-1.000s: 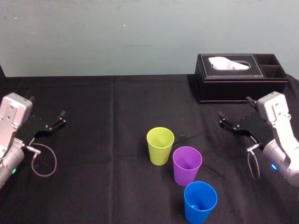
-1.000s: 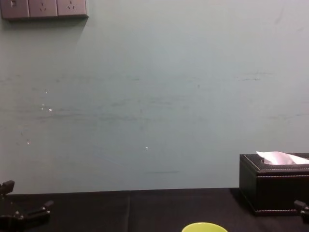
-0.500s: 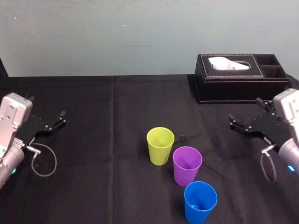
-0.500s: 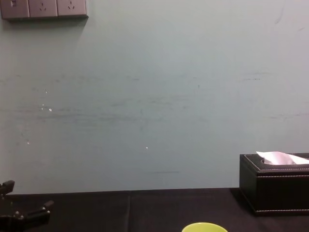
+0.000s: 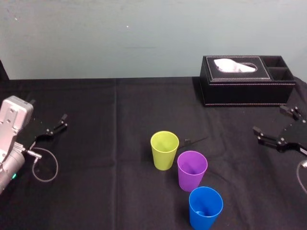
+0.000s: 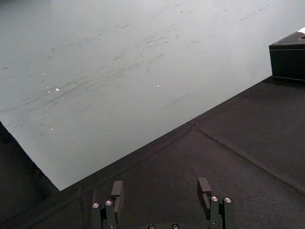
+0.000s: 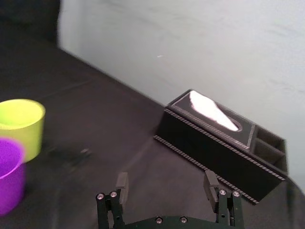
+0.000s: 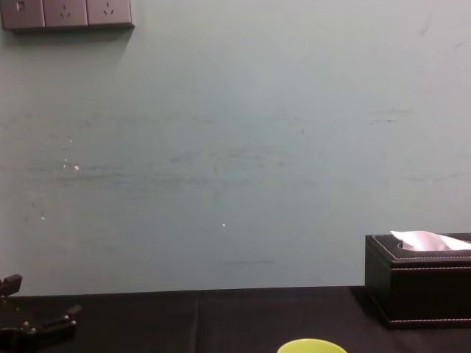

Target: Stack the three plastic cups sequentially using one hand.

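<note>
Head view: yellow-green plastic tumbler (image 5: pixel 164 149), purple tumbler (image 5: pixel 192 170) and blue tumbler (image 5: pixel 206 207) stand separate, trailing toward 5 o'clock; the chest view catches the yellow-green rim. Left gripper (image 5: pixel 49 127) sits at 9 o'clock and right gripper (image 5: pixel 269 120) at 3, both spread.

On the table (image 5: pixel 110 110) three cups stand in a slanted row: far cup (image 5: pixel 164 150) leftmost, middle cup (image 5: pixel 192 170) just beside it, near cup (image 5: pixel 205 207) rightmost. The box (image 5: pixel 247 81) sits behind them, to the right. Left gripper (image 5: pixel 50 128) is far left, right gripper (image 5: pixel 268 120) far right, before the box.
</note>
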